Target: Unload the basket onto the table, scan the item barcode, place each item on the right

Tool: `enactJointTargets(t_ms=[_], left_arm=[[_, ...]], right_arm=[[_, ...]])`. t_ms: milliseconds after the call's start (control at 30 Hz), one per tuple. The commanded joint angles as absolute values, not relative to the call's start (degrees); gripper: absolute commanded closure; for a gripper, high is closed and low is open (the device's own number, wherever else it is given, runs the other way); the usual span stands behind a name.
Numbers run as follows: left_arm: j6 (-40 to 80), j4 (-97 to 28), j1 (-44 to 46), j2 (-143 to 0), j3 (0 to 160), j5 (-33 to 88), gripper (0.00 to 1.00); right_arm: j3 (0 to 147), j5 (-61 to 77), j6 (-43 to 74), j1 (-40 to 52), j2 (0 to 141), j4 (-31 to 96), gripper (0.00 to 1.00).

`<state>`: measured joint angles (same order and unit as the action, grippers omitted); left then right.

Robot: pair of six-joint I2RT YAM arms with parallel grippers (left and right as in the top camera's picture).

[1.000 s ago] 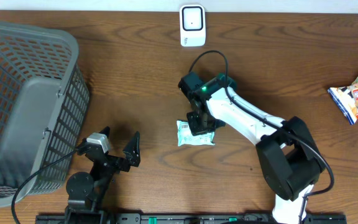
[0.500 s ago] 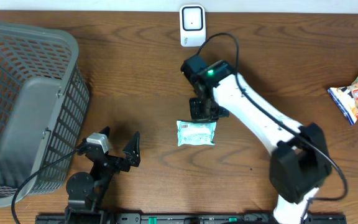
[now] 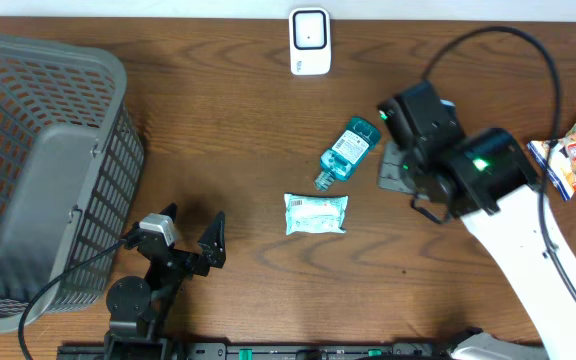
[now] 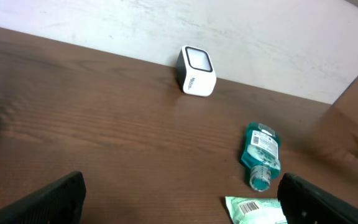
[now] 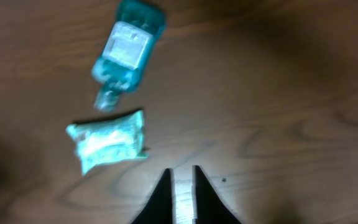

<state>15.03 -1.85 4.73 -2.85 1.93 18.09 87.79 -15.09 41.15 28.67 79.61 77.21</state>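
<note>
A teal bottle (image 3: 349, 150) with a white label lies on its side mid-table, its cap end toward a mint-green packet (image 3: 316, 213) just below it. The packet's barcode faces up (image 4: 253, 210). The white scanner (image 3: 309, 41) stands at the table's far edge. My right gripper (image 3: 393, 165) hovers right of the bottle; its jaws (image 5: 181, 177) are a narrow slit apart with only bare wood between them. The bottle (image 5: 126, 53) and packet (image 5: 109, 140) lie to their upper left. My left gripper (image 3: 190, 235) rests wide open near the front edge, holding nothing.
A large grey mesh basket (image 3: 38, 160) fills the left side. A colourful snack pack (image 3: 574, 148) lies at the right edge. In the left wrist view the scanner (image 4: 196, 71) stands before a pale wall, and the bottle (image 4: 261, 152) is to its right.
My right arm has swung up and right, away from the packet. The teal bottle now lies uncovered on the table. The right jaws have parted slightly. The left arm is still.
</note>
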Motion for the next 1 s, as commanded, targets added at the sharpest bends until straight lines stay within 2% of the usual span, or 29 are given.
enactJointTargets(t_ms=[0,100,167,233,367,433,500,633,967], left_arm=[[15.11,-2.66,4.95,-2.55,0.36,18.39,0.01],[15.11,-2.66,4.95,-2.55,0.36,18.39,0.01],[15.11,-2.66,4.95,-2.55,0.36,18.39,0.01],[15.11,-2.66,4.95,-2.55,0.36,18.39,0.01],[15.11,-2.66,4.95,-2.55,0.36,18.39,0.01],[15.11,-2.66,4.95,-2.55,0.36,18.39,0.01],[15.11,-2.66,4.95,-2.55,0.36,18.39,0.01],[15.11,-2.66,4.95,-2.55,0.36,18.39,0.01],[15.11,-2.66,4.95,-2.55,0.36,18.39,0.01]], right_arm=[[79.07,-17.45,46.65,25.93,77.43,74.3,0.85],[69.41,-8.73,46.65,24.49,76.88,64.71,0.8],[63.75,-1.85,45.98,24.4,76.9,57.49,0.71],[59.27,4.03,46.0,24.43,76.9,51.05,0.54],[53.23,12.56,46.26,24.43,76.9,40.75,0.31],[50.57,14.15,47.22,24.43,76.93,35.51,0.14],[48.86,14.06,50.39,24.43,76.93,32.8,0.04],[46.61,14.04,57.1,24.47,76.95,29.41,0.01],[46.33,13.67,58.39,25.32,78.19,26.02,0.02]])
